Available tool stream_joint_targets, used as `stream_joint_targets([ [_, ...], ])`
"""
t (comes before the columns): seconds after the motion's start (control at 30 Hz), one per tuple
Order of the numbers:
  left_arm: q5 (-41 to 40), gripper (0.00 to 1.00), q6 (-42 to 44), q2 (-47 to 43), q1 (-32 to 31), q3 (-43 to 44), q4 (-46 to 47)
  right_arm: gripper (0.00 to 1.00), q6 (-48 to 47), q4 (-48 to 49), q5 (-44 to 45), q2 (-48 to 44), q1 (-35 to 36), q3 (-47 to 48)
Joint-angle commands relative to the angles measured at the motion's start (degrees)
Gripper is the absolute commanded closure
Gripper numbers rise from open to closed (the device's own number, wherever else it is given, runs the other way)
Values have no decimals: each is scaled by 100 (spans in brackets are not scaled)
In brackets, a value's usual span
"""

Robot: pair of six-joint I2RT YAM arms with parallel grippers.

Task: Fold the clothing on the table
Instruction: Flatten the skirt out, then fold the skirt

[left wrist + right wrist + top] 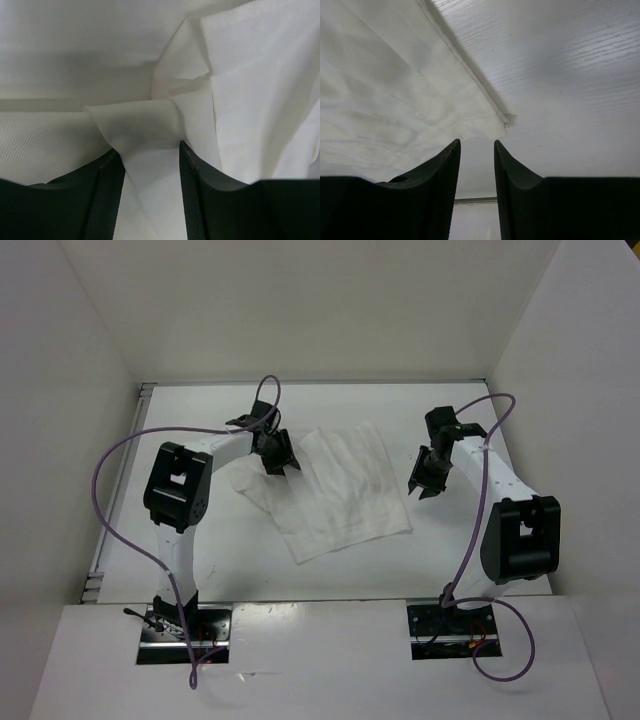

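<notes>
Looking down from the overhead camera, two black-and-white robot arms reach from the near edge over the table [330, 410], a glossy white top with white walls around it. The clothing [340, 490], a thin, wrinkled white piece with long pleat-like creases, lies spread near the middle of the table, turned at a slant, and its left part is rumpled and doubled over.

On the left, the left gripper [277, 458] points down onto that rumpled upper-left part of the clothing. In the left wrist view, the left gripper [150, 170] has its two dark fingers [107, 190] partly apart, and a raised fold of the clothing [250, 100] runs straight between them and fills the gap, touching both inner faces. Whether the fingers are pressing the fold tight or only standing around it cannot be told.

On the right, the right gripper [425, 485] hangs just beside the right edge of the clothing, over bare table. In the right wrist view, the right gripper [476, 150] has its fingers [445, 175] parted with nothing between them. A hemmed corner of the clothing [385, 90] lies flat on the table [560, 75] just ahead of the fingertips, with the cloth spreading to the left of the view and bare tabletop to the right.

Purple cables loop from each arm down to the base plates at the near edge.
</notes>
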Motion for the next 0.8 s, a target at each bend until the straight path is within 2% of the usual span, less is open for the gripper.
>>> stream_joint_targets([
  [0.0,-144,47,281,446,30,760,302,61,-100,143,-40,-66,86,2],
  [0.07,-91,47,422,509,31,1087,364,61,-153,143,-110,-66,86,2],
  [0.1,-39,44,535,405,31,1297,365,61,-153,143,-110,-66,86,-59],
  [0.17,-38,39,598,-154,31,1230,504,61,-206,143,-163,-66,86,-59],
  [0.2,-38,34,667,-420,31,1081,566,61,-258,196,-163,-66,86,-59],
  [0.23,-38,24,668,-709,31,662,567,61,-258,196,-163,-66,86,-120],
  [0.27,-38,21,668,-1313,31,423,628,61,-258,196,-215,-66,86,-121],
  [0.4,-503,21,379,-2766,-91,-992,322,61,-258,346,-268,75,138,-234],
  [0.47,-722,25,150,-3459,-153,-1789,-2,61,-258,346,-207,197,138,-235],
  [0.53,-724,34,-34,-3796,-285,-2267,-223,61,-258,346,-128,259,138,-235],
  [0.6,-671,38,-175,-4121,-433,-2680,-426,61,-206,346,-66,259,138,-235],
  [0.63,-601,40,-245,-4183,-487,-3056,-426,61,-206,346,-66,259,138,-235],
  [0.77,-469,43,-518,-4140,-821,-3517,-207,61,-206,346,-66,364,138,-182],
])
